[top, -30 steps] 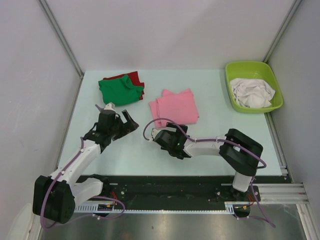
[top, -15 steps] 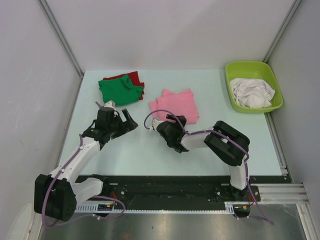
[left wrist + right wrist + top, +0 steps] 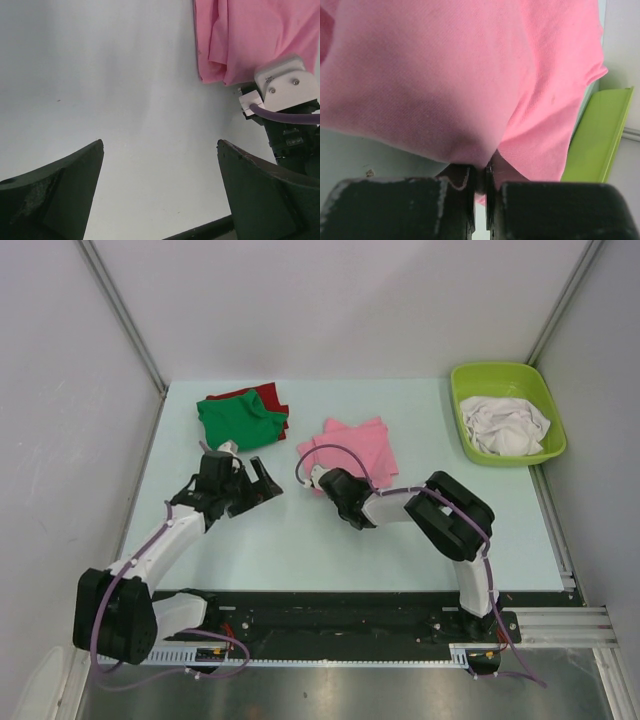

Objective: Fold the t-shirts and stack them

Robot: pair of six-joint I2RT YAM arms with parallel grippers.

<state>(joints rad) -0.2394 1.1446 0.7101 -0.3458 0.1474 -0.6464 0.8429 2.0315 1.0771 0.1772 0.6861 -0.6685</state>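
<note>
A folded pink t-shirt (image 3: 352,447) lies mid-table and fills the right wrist view (image 3: 470,75). My right gripper (image 3: 330,483) is at the middle of its near edge, shut on the pink cloth (image 3: 479,175). At the back left a folded green t-shirt (image 3: 238,422) rests on a red one (image 3: 268,396). Crumpled white shirts (image 3: 508,424) sit in the tub. My left gripper (image 3: 252,484) hovers over bare table left of the pink shirt, its jaws wide open and holding nothing (image 3: 160,150); the pink shirt's corner (image 3: 250,40) and the right gripper's wrist show in its view.
The lime-green plastic tub (image 3: 462,390) stands at the back right corner, its wall showing in the right wrist view (image 3: 597,135). Grey walls close in the table on three sides. A black rail (image 3: 340,605) runs along the near edge.
My right gripper advanced to the pink shirt's near edge and closed on it. The left gripper shifted slightly to the right, still open.
</note>
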